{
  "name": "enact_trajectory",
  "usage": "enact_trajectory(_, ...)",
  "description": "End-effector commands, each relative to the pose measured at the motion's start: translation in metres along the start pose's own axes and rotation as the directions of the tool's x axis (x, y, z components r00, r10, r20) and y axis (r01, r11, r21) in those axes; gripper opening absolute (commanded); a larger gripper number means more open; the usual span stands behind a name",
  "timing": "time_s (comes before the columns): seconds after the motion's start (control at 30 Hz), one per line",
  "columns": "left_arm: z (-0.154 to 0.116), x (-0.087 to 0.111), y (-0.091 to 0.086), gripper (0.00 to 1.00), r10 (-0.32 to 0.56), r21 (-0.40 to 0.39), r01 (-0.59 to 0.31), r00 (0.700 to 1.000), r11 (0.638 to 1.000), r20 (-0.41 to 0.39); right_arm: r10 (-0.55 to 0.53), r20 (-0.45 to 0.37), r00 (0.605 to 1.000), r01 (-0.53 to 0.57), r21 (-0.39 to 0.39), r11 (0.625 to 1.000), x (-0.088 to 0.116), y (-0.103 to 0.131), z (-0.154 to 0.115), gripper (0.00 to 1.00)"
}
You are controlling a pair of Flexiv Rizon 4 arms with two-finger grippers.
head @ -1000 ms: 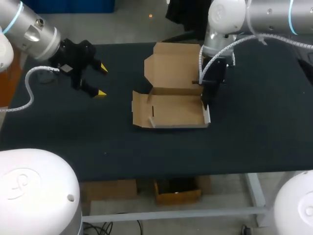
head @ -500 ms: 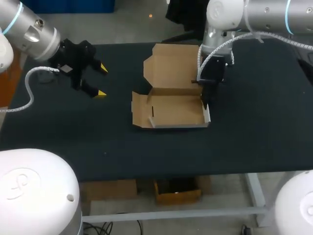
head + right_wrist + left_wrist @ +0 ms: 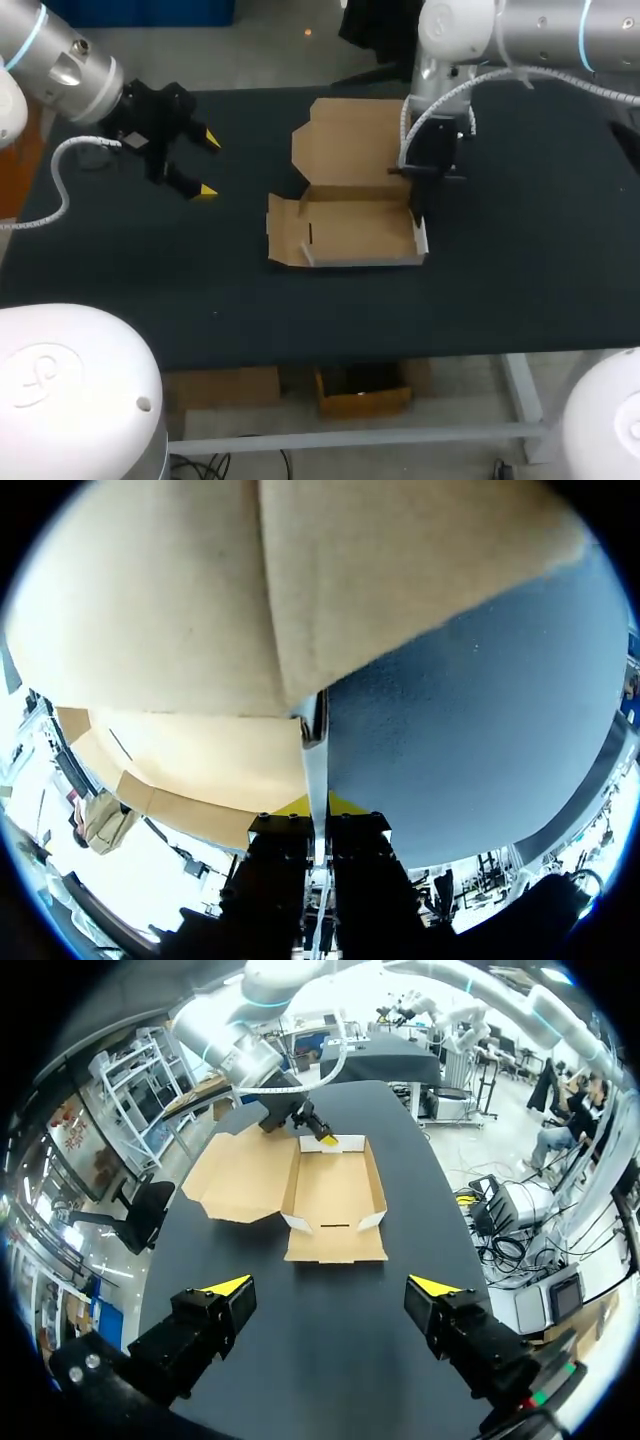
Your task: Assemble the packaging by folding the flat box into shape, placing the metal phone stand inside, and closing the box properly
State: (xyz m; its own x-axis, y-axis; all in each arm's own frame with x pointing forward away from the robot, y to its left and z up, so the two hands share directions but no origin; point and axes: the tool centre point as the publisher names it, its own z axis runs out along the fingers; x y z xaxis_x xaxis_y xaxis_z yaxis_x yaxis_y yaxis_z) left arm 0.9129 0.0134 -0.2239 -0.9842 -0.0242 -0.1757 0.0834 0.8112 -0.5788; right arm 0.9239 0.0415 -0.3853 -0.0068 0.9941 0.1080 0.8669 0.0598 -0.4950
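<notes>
The brown cardboard box (image 3: 350, 230) lies mid-table as a shallow tray, its lid (image 3: 355, 135) spread flat behind it and a side flap (image 3: 283, 228) lying out to the left. My right gripper (image 3: 416, 210) points down at the tray's right end. In the right wrist view its fingers (image 3: 316, 805) are shut on that thin right side wall (image 3: 315, 745). My left gripper (image 3: 208, 165) hangs open over bare table, well left of the box (image 3: 335, 1195), and holds nothing. No metal phone stand shows in any view.
The black tabletop (image 3: 520, 260) stretches bare to the right of the box and along the front edge. From the left wrist view, my right arm (image 3: 265, 1070) comes down onto the far end of the box.
My right gripper has drawn the box a little to the left and toward the front edge. The left arm has kept still.
</notes>
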Motion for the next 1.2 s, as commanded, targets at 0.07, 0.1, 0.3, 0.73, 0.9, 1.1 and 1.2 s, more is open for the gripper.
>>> enact_trajectory(0.07,0.000,0.000,0.000,1.00,0.000,-0.001,0.000,1.000,1.000,-0.001,0.017,0.049,0.999,-0.021,0.072,0.997,0.013,-0.002,-0.004,0.00)
enact_trajectory(0.1,0.000,0.000,0.000,1.00,0.000,-0.001,0.000,1.000,1.000,-0.001,0.032,0.056,0.998,-0.036,0.075,0.997,0.013,-0.004,-0.003,0.00)
enact_trajectory(0.3,0.000,0.000,0.000,1.00,0.000,-0.001,0.000,1.000,1.000,-0.001,0.043,0.079,0.996,-0.052,0.115,0.992,0.013,-0.009,0.008,0.00)
enact_trajectory(0.73,0.000,0.000,0.000,1.00,0.000,-0.001,0.000,1.000,1.000,-0.001,0.046,0.066,0.997,-0.055,0.147,0.988,0.004,-0.027,0.025,0.00)
enact_trajectory(0.9,0.000,0.000,0.000,1.00,0.000,-0.001,0.000,1.000,1.000,-0.001,0.045,0.060,0.997,-0.052,0.126,0.991,0.002,-0.028,0.026,0.00)
enact_trajectory(1.1,0.000,0.000,0.000,1.00,0.000,-0.001,0.000,1.000,1.000,-0.001,0.039,0.058,0.998,-0.043,0.077,0.996,0.001,-0.030,0.027,0.00)
enact_trajectory(1.2,0.000,0.000,0.000,1.00,0.000,-0.001,0.000,1.000,1.000,-0.001,0.037,0.062,0.997,-0.041,0.070,0.997,0.002,-0.030,0.028,0.00)
